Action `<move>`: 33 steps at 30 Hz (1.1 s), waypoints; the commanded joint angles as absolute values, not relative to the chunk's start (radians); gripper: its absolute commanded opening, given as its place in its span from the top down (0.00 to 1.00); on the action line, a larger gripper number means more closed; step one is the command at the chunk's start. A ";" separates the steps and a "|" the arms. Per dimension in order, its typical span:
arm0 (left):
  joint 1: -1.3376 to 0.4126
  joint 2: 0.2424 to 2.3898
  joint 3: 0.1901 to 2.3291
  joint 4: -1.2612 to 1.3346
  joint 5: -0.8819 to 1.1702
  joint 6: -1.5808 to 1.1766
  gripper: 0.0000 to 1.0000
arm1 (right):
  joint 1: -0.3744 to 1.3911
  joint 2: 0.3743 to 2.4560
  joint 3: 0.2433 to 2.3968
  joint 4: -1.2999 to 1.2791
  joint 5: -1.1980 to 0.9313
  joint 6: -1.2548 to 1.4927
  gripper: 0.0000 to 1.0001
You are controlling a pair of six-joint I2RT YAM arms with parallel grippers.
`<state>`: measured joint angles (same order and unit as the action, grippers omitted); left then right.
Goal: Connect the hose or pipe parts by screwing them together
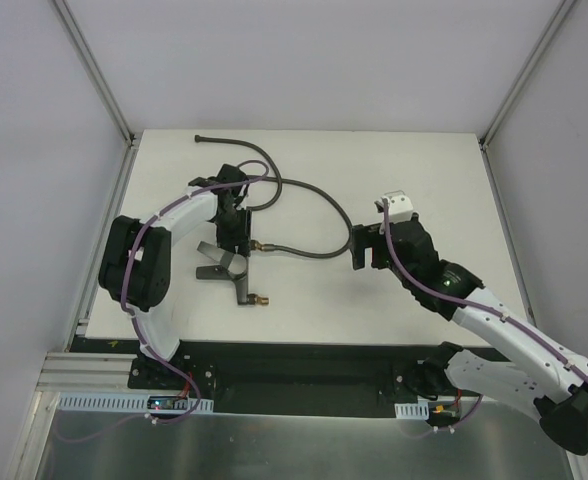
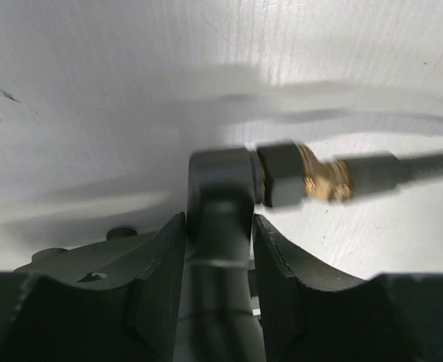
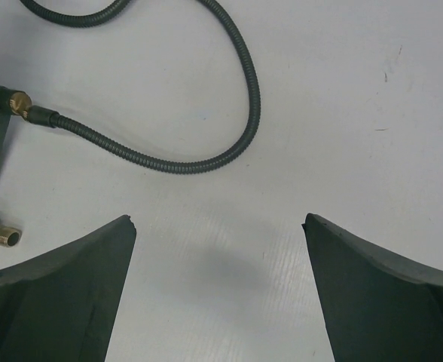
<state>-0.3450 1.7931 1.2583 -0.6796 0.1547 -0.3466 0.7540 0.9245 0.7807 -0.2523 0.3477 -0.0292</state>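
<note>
Nothing readable is showing up here, folks. No lettering, labels, brand marks or numbers are coming through in any of the three views.

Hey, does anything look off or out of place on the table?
Nothing spilled or broken. The hose lies in loose loops, its brass nut meeting the forked fitting in the left gripper; blur hides its alignment.
</note>
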 commanded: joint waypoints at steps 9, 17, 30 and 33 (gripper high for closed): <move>-0.348 1.649 1.396 -0.719 0.244 -0.368 0.31 | 0.753 0.855 0.824 -0.475 0.511 0.064 0.04; -0.414 1.318 1.291 -0.574 0.304 -0.354 0.01 | 0.752 0.675 0.834 -0.500 0.413 0.107 0.04; -0.414 0.614 0.870 -0.357 0.270 -0.434 0.01 | 0.752 0.473 0.824 -0.497 0.262 0.215 0.04; -0.414 0.497 0.767 -0.284 0.310 -0.520 0.01 | 0.752 0.436 0.781 -0.471 0.226 0.262 0.04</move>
